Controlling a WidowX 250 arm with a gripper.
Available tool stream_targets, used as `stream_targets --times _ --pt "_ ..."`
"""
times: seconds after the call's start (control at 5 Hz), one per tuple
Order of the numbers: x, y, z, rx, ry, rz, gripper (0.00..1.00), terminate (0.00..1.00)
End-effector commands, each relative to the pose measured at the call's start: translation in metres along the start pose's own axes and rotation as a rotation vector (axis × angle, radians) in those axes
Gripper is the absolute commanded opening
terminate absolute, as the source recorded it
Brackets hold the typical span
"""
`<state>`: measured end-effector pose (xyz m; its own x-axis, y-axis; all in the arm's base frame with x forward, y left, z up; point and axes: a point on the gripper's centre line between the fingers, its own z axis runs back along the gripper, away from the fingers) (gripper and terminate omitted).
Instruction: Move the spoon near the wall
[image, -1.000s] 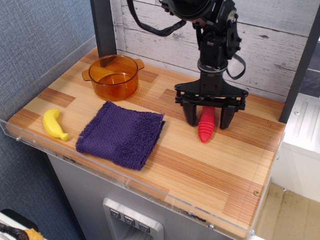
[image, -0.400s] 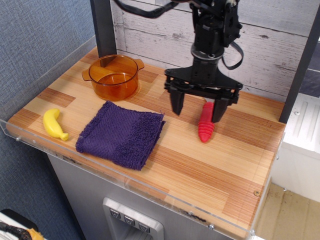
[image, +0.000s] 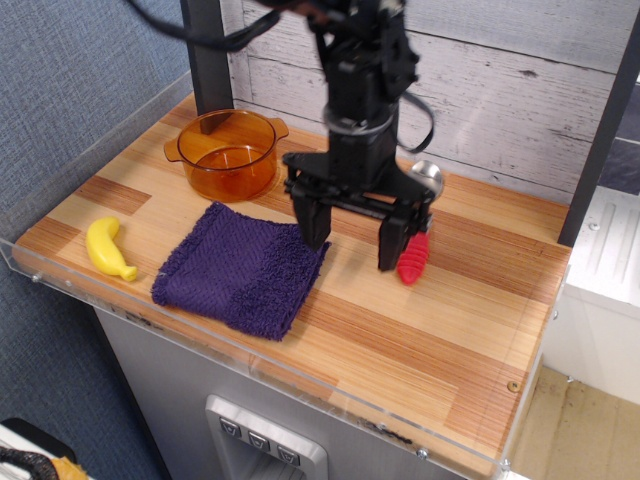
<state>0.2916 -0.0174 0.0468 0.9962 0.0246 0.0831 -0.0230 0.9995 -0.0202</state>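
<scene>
The spoon lies on the wooden table near the back, its red ribbed handle pointing toward me and its silver bowl close to the whitewashed plank wall. My gripper is open and empty, its two black fingers spread wide. It hangs above the table just left of the spoon, between the spoon and the purple cloth. The right finger partly covers the spoon's handle in this view.
A purple cloth lies left of the gripper. An amber glass pot stands at the back left. A yellow toy banana lies at the front left. A clear acrylic rim edges the table. A dark post stands at the back left.
My gripper let go of the spoon, rose and moved left toward the cloth. The spoon stays where it lay, its silver bowl now uncovered.
</scene>
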Motion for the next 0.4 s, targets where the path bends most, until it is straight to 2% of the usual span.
stream_targets --times 0.0,0.2 --pt "-0.052 -0.007 0.02 -0.003 -0.103 0.018 1.0 0.0" --pt "-0.069 -0.006 0.022 0.064 -0.093 0.073 1.0 0.0"
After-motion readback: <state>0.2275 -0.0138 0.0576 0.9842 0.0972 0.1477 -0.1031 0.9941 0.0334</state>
